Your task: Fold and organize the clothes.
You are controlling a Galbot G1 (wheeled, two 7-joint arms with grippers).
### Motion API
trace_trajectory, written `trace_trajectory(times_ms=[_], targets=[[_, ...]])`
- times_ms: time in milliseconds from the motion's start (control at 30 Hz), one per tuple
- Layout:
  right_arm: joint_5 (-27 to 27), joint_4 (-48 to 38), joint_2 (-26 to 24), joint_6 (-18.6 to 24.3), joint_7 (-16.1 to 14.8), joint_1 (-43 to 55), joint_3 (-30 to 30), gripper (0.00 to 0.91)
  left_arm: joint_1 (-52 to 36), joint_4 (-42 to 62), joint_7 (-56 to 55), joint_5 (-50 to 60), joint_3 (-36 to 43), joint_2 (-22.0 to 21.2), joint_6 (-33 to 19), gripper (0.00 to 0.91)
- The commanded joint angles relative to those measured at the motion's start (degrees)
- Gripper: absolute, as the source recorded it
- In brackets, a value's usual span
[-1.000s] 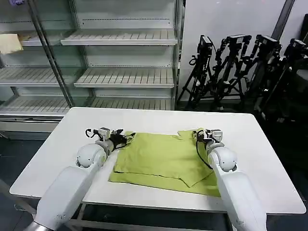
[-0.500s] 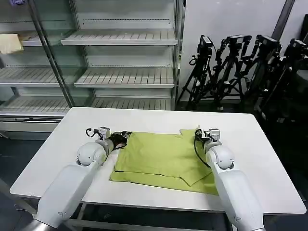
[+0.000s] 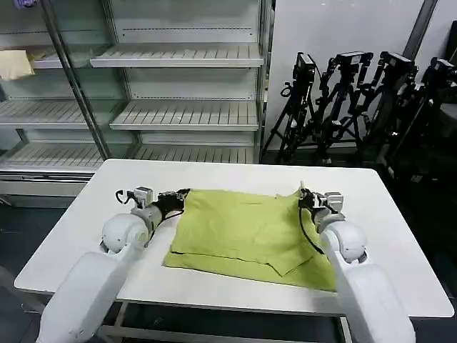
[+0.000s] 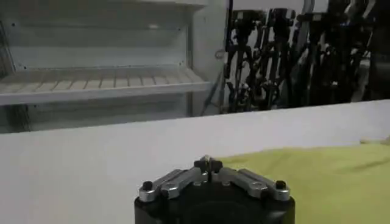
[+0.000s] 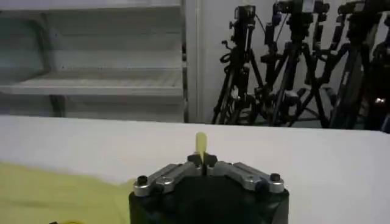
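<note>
The clothes are one lime-green T-shirt [image 3: 243,227] lying partly folded on the white table [image 3: 107,193], with a folded flap near its front right. My left gripper [image 3: 180,196] is at the shirt's far left corner and shut on that edge. In the left wrist view the gripper [image 4: 208,163] has its tips pressed together, and the shirt [image 4: 317,179] spreads beside them. My right gripper [image 3: 305,197] holds the far right corner. A tip of green cloth [image 5: 200,143] pokes up between the closed right gripper [image 5: 202,159] tips.
Bare table surface surrounds the shirt, with wide margins left and right. Empty white shelves [image 3: 186,114] stand behind the table. A pale cloth [image 3: 14,64] lies on a shelf at the far left. Black tripods [image 3: 357,100] crowd the back right.
Both grippers have moved apart and up off the table, each keeping its corner. The shirt's far edge is now stretched wider and flatter.
</note>
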Motion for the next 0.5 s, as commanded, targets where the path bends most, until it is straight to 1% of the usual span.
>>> trace_trajectory(times_ms=[33, 133, 233, 400, 500], targets=[[1.67, 18.99, -2.83, -0.01, -0.43, -17.45, 6.45, 0.000, 12.42, -11.59, -0.07, -1.07, -6.76, 3.52, -0.17, 0.010], [1.32, 21.49, -2.84, 0.03, -1.22, -21.00, 7.85, 0.000, 16.31, -15.13, 0.05, -1.24, -9.12, 4.01, -0.17, 0.010], [-1.96, 22.54, -2.41, 0.36, -2.10, -23.73, 8.19, 0.000, 19.50, -17.13, 0.10, -1.08, -10.21, 4.31, -0.16, 0.010], [-4.85, 23.66, -1.86, 0.04, -2.20, -26.83, 10.03, 0.000, 22.00, -19.29, 0.10, -0.65, -11.00, 4.14, 0.09, 0.010], [-5.59, 23.84, -1.89, -0.01, -1.98, -28.03, 10.51, 0.000, 23.69, -20.98, 0.15, 0.15, -10.71, 4.36, 0.22, 0.020]])
